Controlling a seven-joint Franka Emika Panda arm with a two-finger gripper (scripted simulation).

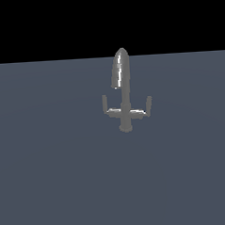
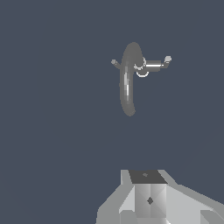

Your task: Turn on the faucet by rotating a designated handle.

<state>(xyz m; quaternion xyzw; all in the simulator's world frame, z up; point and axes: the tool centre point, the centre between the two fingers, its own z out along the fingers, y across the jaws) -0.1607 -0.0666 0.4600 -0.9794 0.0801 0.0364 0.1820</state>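
The faucet (image 1: pixel 124 92) is a small grey tap with a tall arched spout, standing on a round base on the flat grey floor. The handle (image 1: pixel 141 111), lighter grey with a bright streak and a slanted upturned tip, sticks out to the exterior view's right. A darker lever (image 1: pixel 107 107) with a straight vertical tip sticks out to the left. The wrist view looks down on the faucet (image 2: pixel 128 83), the handle (image 2: pixel 155 64) and the darker lever (image 2: pixel 115 63). Only part of my gripper (image 2: pixel 149 199) shows there, well apart from the faucet. Its fingers are not distinguishable. It is out of the exterior view.
A plain grey floor (image 1: pixel 52 174) spreads around the faucet, with a black background beyond its far edge.
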